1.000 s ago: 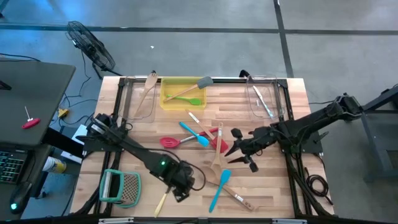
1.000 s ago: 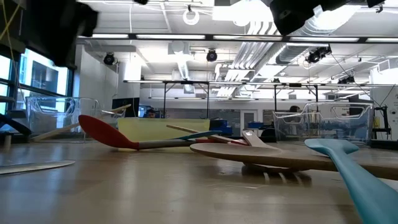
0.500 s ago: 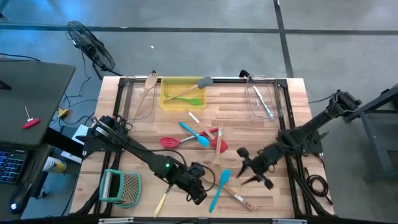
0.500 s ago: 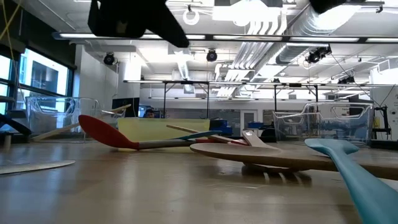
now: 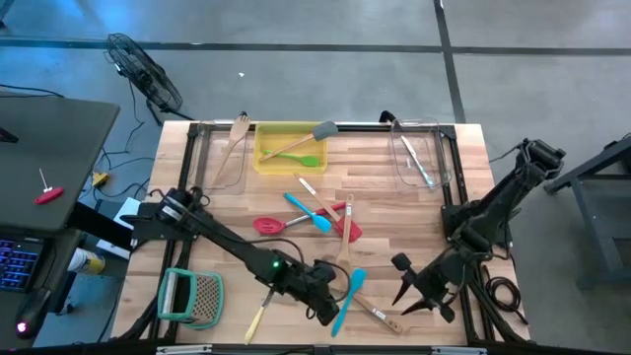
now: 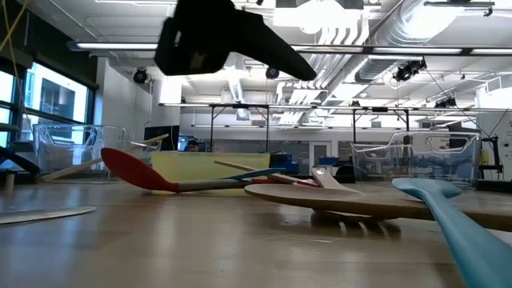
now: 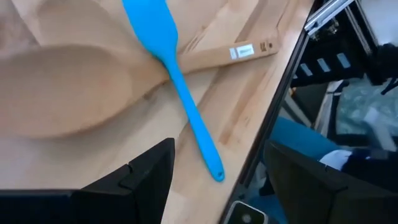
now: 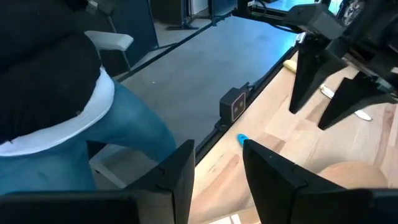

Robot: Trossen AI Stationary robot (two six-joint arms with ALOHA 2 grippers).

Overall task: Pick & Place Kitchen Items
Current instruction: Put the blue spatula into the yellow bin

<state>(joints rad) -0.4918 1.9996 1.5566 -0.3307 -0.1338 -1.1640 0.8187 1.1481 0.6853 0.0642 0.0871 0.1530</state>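
- Left gripper [image 5: 330,301] has moved to the right; jaws open, above the blue spatula [image 5: 347,300].
- Right gripper [image 5: 422,294], open and empty, has moved toward the counter's near edge.
- Risk: the spatula crosses a wooden spoon [image 7: 74,87], so closing may catch both.

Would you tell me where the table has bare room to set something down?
Bare wood lies between the yellow tray and the clear bin, and beside the left arm, above the green grater. The middle is crowded with spatulas and spoons around the blue spatula.
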